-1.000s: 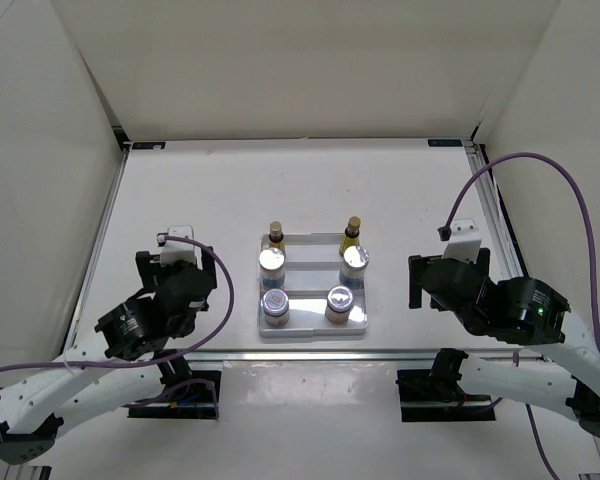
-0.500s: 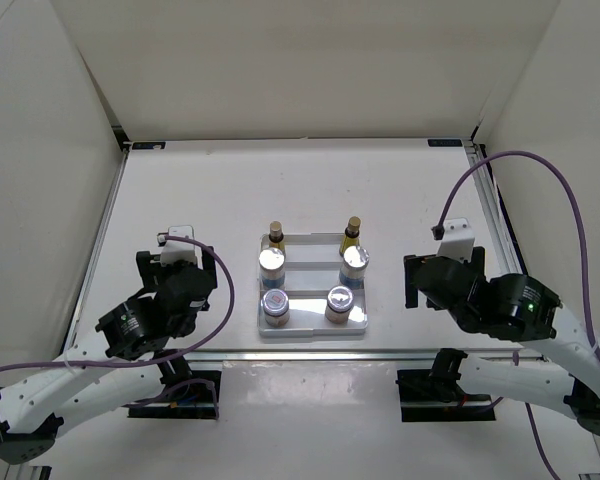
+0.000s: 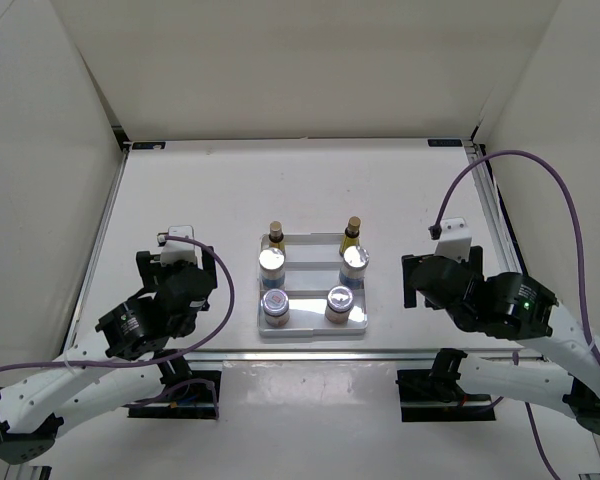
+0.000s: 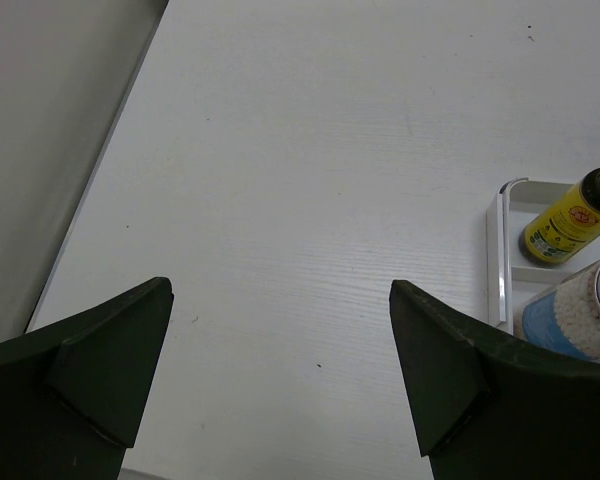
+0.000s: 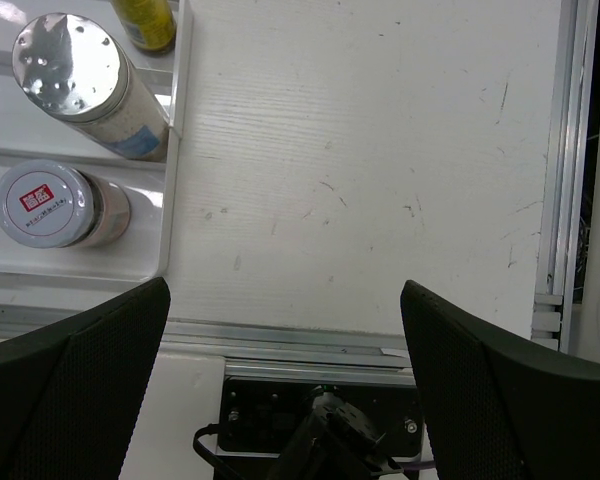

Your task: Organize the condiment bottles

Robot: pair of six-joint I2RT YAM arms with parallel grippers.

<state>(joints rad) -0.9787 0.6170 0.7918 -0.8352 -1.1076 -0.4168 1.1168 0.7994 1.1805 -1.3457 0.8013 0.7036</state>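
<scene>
Bottles sit sorted by kind on the white stepped tray [image 3: 310, 331], and the layout reads as deliberate. The two slim amber bottles [image 3: 352, 231] stand on the back step, the two silver-capped blue-label bottles [image 3: 272, 262] on the middle one, and the two short silver-lidded jars [image 3: 339, 300] in front. Each pair is side by side and upright. With the tallest at the back and the shortest forward, every cap would be reachable from my side, so I judge the organizing done or very nearly so. From overhead I can't quite tell whether the steps rise toward the back, though it looks likely.

Left gripper [image 4: 280, 300] hangs with its fingers spread wide and nothing between them, off to the tray's left over bare table. Right gripper [image 5: 285, 300] is likewise spread and empty, to the tray's right near the front edge. Both are apart from the bottles, which suits a finished placement.

The table [image 3: 200, 190] is matte white with a faint wood-like grain and a few scuffs. An aluminium rail [image 5: 550, 150] edges it, and plain white walls [image 3: 280, 70] enclose it on three sides.
</scene>
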